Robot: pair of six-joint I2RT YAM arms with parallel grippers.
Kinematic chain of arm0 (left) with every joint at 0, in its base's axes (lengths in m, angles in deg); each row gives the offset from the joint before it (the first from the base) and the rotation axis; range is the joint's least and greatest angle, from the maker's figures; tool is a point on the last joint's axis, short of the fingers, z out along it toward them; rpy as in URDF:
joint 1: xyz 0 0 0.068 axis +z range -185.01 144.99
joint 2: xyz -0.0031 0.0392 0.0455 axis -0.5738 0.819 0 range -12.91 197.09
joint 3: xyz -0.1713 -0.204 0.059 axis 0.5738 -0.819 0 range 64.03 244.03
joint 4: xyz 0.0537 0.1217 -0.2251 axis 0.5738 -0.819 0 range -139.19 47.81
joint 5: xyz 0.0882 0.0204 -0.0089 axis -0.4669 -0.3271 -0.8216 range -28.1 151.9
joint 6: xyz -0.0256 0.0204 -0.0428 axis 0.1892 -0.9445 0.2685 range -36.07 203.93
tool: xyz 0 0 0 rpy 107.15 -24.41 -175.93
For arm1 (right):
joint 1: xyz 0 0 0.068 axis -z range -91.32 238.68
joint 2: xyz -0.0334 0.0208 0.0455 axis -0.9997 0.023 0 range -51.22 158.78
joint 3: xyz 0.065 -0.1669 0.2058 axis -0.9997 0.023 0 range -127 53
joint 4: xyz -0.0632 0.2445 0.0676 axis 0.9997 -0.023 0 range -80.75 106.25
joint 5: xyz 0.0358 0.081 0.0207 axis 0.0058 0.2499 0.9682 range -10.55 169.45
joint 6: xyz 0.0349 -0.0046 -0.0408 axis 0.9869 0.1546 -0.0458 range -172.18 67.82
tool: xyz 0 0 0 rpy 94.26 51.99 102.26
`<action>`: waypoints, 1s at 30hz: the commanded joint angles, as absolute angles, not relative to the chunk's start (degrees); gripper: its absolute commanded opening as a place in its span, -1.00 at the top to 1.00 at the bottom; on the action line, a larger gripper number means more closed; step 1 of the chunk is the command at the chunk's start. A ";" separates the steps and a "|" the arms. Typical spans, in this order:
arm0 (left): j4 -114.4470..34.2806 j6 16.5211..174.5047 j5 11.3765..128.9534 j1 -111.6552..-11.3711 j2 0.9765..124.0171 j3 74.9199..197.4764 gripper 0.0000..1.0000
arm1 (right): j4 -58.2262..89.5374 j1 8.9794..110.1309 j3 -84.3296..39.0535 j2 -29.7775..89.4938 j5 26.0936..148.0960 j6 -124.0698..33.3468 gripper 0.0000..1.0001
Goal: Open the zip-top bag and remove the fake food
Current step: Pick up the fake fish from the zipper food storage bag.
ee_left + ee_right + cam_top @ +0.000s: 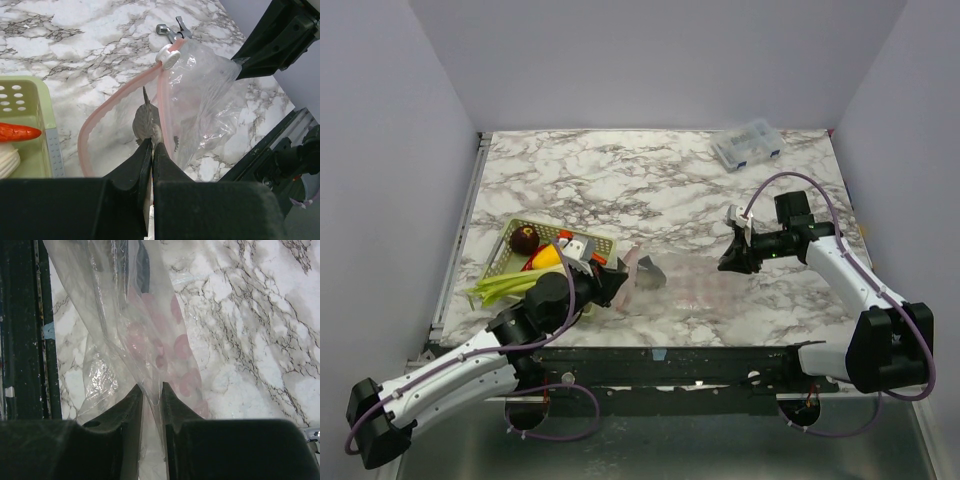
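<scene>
Top external view: finds the zip-top bag [682, 287] lying on the marble surface [620, 180] near the front edge, stretched between the two arms. Notes the pinkish zip strip [112, 102] at the bag's left end, parted into an open loop in the left wrist view, with a white slider [169, 57] at the far end of that loop.

Places the left gripper [617, 287] at the bag mouth. From the left wrist view, records jaws pressed almost together, pinching a grey fake fish inside the open bag mouth. Places the right gripper [732, 262] at the opposite end. From the right wrist view, records jaws nipping a fold of the clear film, which rises from the surface up to them. Observes pink blotches through the film there; cannot tell whether printed on it or lying inside.

Locates other fake food [546, 257] outside the bag, in the pale green basket [535, 222] just left of the bag mouth. Itemises a dark maroon ball [525, 238] at the far end, a pale green stalk [503, 288] overhanging the near left rim, and an orange carrot [17, 132] against the wall nearest the bag.

Logs a small clear compartment box [748, 143] at the far right of the surface, well apart from everything else.
</scene>
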State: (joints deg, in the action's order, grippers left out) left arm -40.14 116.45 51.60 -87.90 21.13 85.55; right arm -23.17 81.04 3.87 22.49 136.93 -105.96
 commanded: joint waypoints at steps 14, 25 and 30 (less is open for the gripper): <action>-62.79 113.49 48.54 -87.25 14.14 98.19 1.00 | -22.69 81.30 3.69 21.84 136.05 -105.00 0.56; -69.37 112.34 44.79 -86.87 11.59 102.29 1.00 | -21.98 81.84 3.84 21.65 136.04 -104.03 0.57; -71.37 111.51 43.61 -86.69 10.94 103.86 1.00 | -21.86 81.92 3.92 21.80 136.05 -103.95 0.58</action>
State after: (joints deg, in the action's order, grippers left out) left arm -68.93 113.06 46.61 -87.11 11.97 101.00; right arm -22.77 81.44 3.87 22.47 136.69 -104.56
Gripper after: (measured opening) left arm 0.025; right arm 0.212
